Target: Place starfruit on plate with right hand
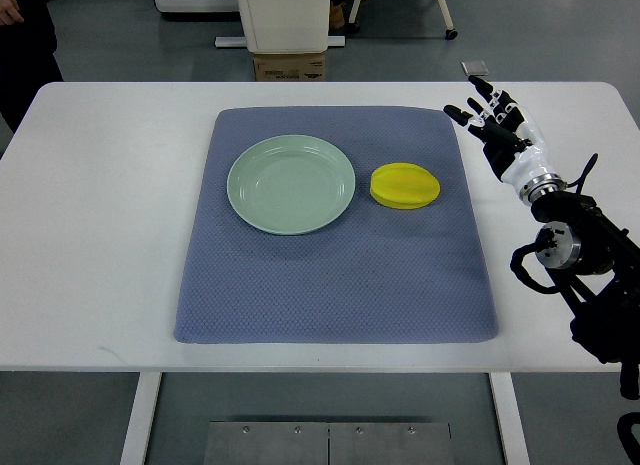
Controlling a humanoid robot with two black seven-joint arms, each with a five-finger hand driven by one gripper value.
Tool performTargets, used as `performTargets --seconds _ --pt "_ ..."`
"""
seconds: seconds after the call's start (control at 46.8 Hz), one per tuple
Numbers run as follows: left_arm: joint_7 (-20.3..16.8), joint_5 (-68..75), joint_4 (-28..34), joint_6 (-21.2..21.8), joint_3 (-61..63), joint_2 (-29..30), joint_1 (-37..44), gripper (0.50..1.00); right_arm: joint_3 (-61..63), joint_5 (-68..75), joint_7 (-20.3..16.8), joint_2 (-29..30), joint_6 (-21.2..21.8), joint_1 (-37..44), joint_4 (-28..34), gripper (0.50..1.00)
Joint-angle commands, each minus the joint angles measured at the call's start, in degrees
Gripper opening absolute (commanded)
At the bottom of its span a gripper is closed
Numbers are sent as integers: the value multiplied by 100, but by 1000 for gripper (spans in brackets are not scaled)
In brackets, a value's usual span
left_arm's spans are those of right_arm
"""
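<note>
A yellow starfruit [405,185] lies on the blue-grey mat [330,285], just right of a pale green plate [291,183] that holds nothing. My right hand [490,118] hovers over the white table at the mat's upper right corner, fingers spread and holding nothing. It is well to the right of the starfruit and a little farther back. Its black arm runs down the picture's right edge. The left arm does not show.
The white table [90,235] extends around the mat on all sides. Beyond its far edge stand a cardboard box [290,66] and a white machine base [285,15]. A person in dark clothing [25,45] stands at the far left corner.
</note>
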Motion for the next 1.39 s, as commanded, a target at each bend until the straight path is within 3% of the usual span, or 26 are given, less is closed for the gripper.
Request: performTargets --seconds 0.0,1.369 --pt "-1 0 0 3 0 0 0 1000 0 0 1 0 4 0 0 1000" --pt "-1 0 0 -6 0 0 0 1000 -8 9 18 -70 74 -9 -9 1000"
